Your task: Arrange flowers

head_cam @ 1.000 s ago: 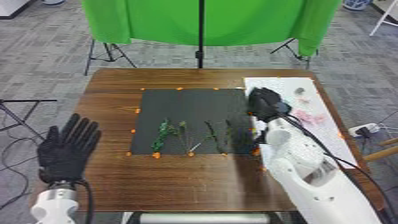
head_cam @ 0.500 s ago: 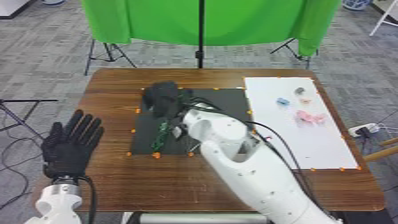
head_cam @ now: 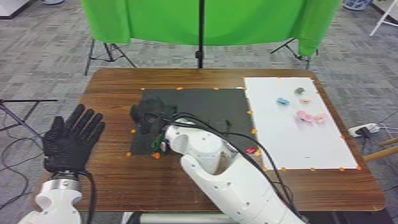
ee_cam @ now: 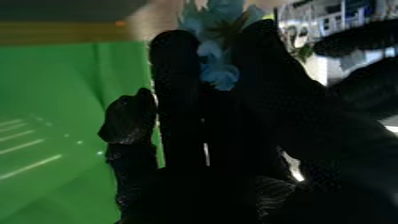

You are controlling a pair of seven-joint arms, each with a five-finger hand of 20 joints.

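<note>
In the head view my right hand (head_cam: 153,112) is over the left part of the dark sheet (head_cam: 213,102), above the green stem (head_cam: 160,145), which it partly hides. My right hand (ee_cam: 191,110) in the right wrist view has a pale blue flower (ee_cam: 218,72) pinched between its fingers. On the white board (head_cam: 306,145) lie a blue flower (head_cam: 282,101), a pink flower (head_cam: 306,117) and a grey-green piece (head_cam: 299,90). A red flower (head_cam: 251,150) shows beside my right arm. My left hand (head_cam: 69,147) has straight fingers, left of the sheet.
Orange markers line the edges of the sheet and the board. My right forearm (head_cam: 226,185) crosses the front of the wooden table (head_cam: 147,187). Behind the table hangs a green cloth (head_cam: 160,22) with a black stand (head_cam: 201,52) before it.
My right hand has swept left from between the sheet and the board to the sheet's far left part, then come nearer the robot. The left hand has barely moved.
</note>
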